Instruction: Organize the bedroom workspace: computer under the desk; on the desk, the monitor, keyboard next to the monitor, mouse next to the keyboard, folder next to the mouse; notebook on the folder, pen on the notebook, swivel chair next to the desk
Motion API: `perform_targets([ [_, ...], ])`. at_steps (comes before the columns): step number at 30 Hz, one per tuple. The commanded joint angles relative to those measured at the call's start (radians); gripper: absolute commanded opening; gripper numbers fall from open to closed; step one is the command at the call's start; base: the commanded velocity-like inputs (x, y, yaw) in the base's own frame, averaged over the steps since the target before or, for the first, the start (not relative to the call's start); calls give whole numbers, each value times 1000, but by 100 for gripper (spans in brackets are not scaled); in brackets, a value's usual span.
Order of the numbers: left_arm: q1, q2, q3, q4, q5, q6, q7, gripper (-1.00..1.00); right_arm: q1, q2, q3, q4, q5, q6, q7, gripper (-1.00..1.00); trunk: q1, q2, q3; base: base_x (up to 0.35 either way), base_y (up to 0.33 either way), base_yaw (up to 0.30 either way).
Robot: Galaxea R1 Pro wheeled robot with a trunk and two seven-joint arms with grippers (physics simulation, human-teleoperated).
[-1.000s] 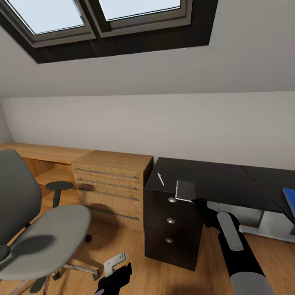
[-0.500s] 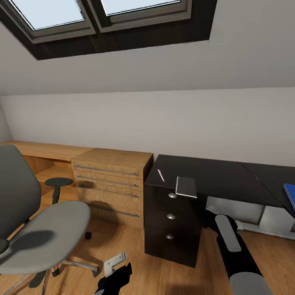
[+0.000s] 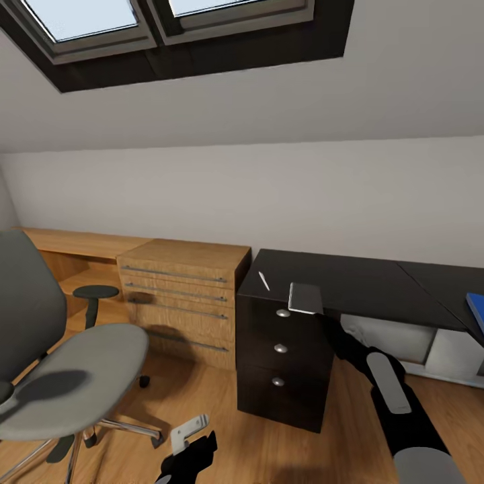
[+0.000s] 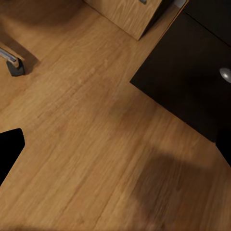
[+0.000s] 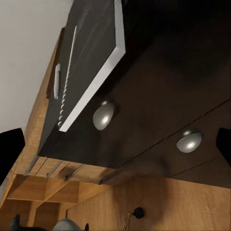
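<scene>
Right now your thing to think about is the notebook [image 3: 306,298], lying flat on the black desk [image 3: 363,286] at the corner above the drawers, with one edge poking out past the desk's front lip. From the right wrist view that overhang [image 5: 98,82] is plain, a pale strip of page edges jutting over the top drawer knob [image 5: 103,115]. The right gripper [image 5: 115,144] sits below and in front of it with its jaws spread wide and nothing between them.

Judging by its look, the notebook is thin and light, with a spiral binding [image 5: 67,72] along the far side. It should be stiff enough to lift by one edge, though the cover may flex and the pages could fan if you pinch only the top sheets. Take it by the overhanging edge, one finger above and one beneath, biting deep enough to catch the whole block.

Mind the pen [image 3: 263,281], which lies just beside the notebook on the binding side, apart from it. It is small, round and likely to roll if nudged.

The blue folder [image 3: 476,306] shows at the far right of the desk, well apart, and the swivel chair [image 3: 74,376] stands empty to the left.

Whether the left gripper [image 3: 191,437], low over the wooden floor [image 4: 96,134], is wide or closed, I cannot tell
</scene>
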Motion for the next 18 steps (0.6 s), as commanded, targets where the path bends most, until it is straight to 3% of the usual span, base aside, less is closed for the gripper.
perform_targets([
  [1, -2, 1, -4, -1, 7, -7, 4, 100, 0, -2, -1, -2, -10, 3, 4, 100, 4, -8, -4, 0, 0, 0],
  [14, -2, 0, -6, -1, 8, -7, 4, 100, 0, -5, -2, -2, -10, 4, 27, 100, 54, -99, -45, 0, 0, 0],
  [18, -2, 0, -6, -1, 7, -7, 4, 100, 0, -5, -2, -2, -10, 4, 27, 100, 54, -99, -45, 0, 0, 0],
])
